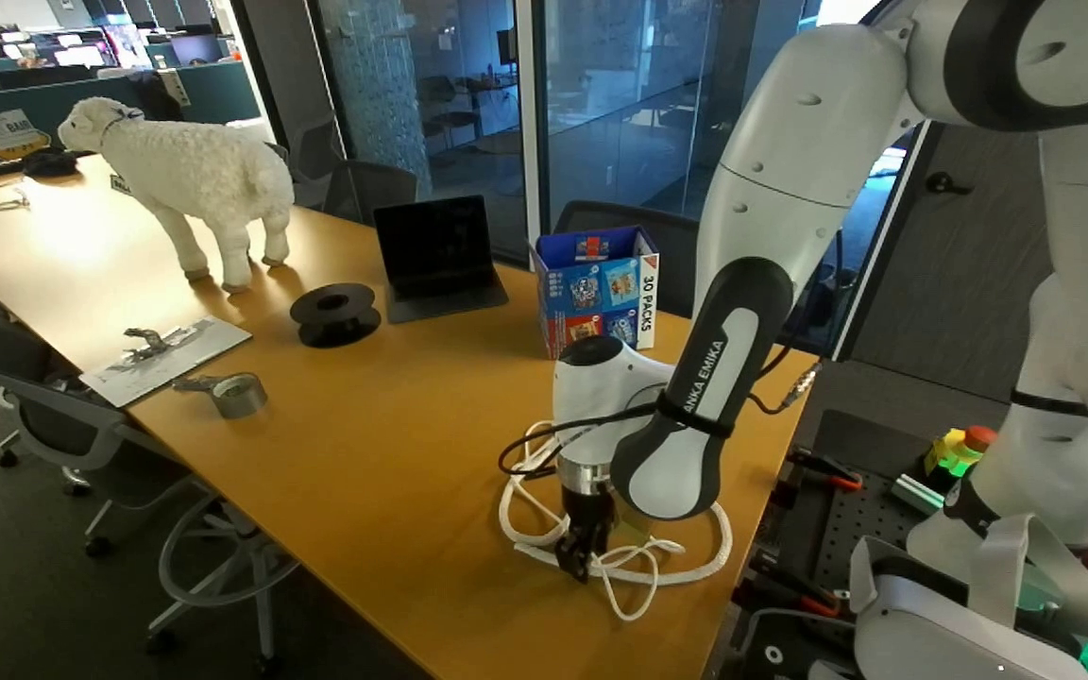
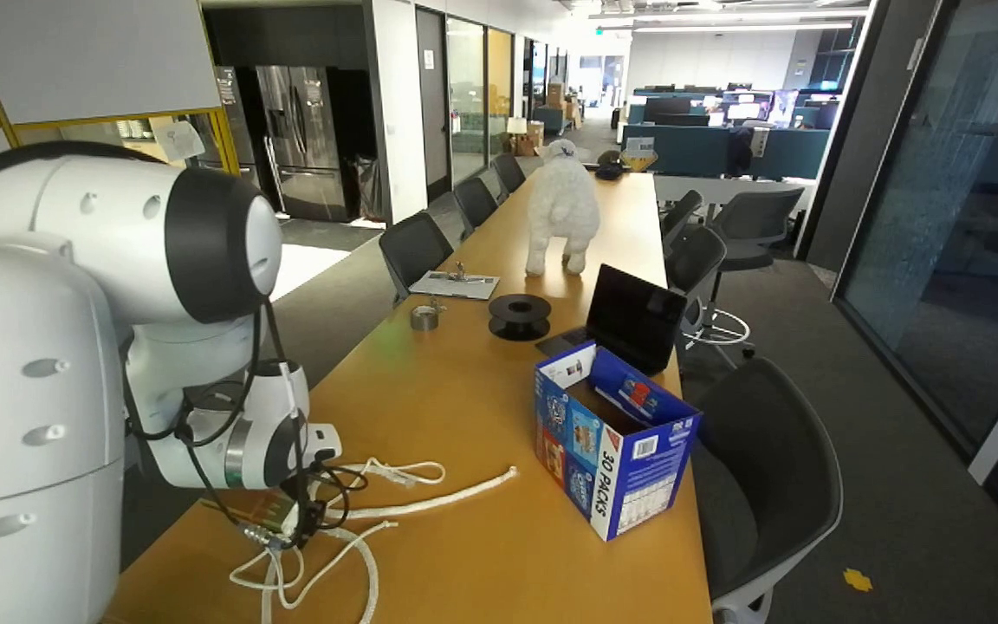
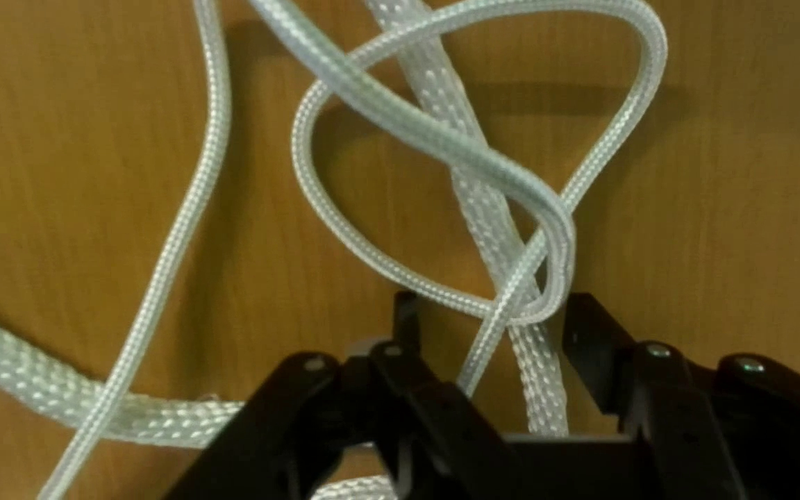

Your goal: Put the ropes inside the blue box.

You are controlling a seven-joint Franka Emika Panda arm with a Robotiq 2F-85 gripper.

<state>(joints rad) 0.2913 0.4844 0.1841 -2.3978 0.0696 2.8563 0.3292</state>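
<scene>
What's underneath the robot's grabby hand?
In the wrist view, under the gripper, a thin white rope crosses over a thicker white rope on the wooden table. Anything directly beneath the dark fingers is partly covered, but I can see rope between and around them.

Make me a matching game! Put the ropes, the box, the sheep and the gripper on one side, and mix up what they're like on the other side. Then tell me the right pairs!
Column one
1. ropes
2. box
3. sheep
4. gripper

Column two
A. standing up, white and fluffy
B. jaws apart, rope showing between them
C. blue, with 30 PACKS printed on it
D. lying in loose loops

Right pairs: 1-D, 2-C, 3-A, 4-B
</scene>
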